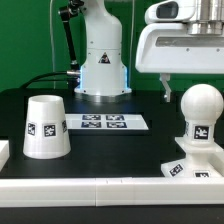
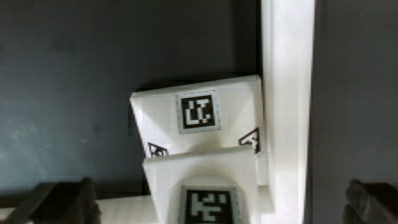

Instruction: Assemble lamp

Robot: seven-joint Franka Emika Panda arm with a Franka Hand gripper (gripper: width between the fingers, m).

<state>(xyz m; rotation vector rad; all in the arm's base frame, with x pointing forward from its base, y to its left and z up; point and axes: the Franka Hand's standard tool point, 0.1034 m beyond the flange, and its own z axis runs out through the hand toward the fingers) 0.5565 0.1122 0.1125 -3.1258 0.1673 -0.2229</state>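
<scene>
The round-headed bulb (image 1: 200, 118) stands upright on the flat square base (image 1: 196, 169) at the exterior view's right, by the front rail. The tapered shade (image 1: 46, 127) stands mouth down at the exterior view's left. My gripper (image 1: 178, 88) hangs above and just behind the bulb's head. In the wrist view the gripper (image 2: 217, 205) is open. Its dark fingertips (image 2: 63, 200) stand wide apart without touching the bulb (image 2: 210, 195). The tagged base (image 2: 196, 115) lies beneath the bulb.
The marker board (image 1: 103, 123) lies flat at mid-table in front of the robot's pedestal (image 1: 102, 65). A white rail (image 1: 100, 186) runs along the table's front edge and shows at the bottom left of the wrist view.
</scene>
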